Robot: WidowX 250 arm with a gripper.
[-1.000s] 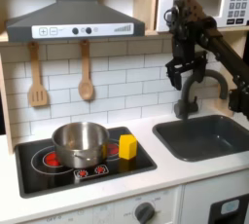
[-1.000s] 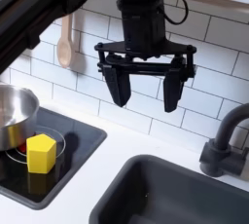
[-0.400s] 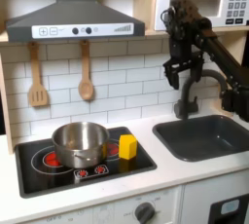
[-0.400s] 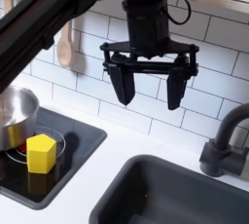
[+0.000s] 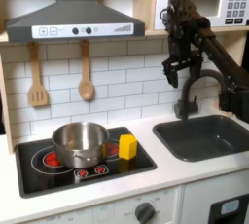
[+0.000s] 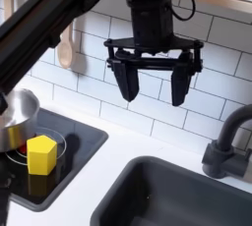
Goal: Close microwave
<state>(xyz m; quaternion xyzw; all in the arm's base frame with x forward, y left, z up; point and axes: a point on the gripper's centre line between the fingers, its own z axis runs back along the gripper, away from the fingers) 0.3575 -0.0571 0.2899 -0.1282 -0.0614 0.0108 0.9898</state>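
Gripper (image 6: 154, 81) hangs with fingers spread, empty, in front of the tiled wall above the sink (image 6: 148, 186) – just below the microwave (image 5: 204, 1), which sits in its cabinet at the first exterior view's upper right.

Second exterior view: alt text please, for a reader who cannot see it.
A black robot claw hangs open and empty before a white tiled wall, above the counter between a hob and a dark sink. A yellow block sits on the hob beside a steel pot.
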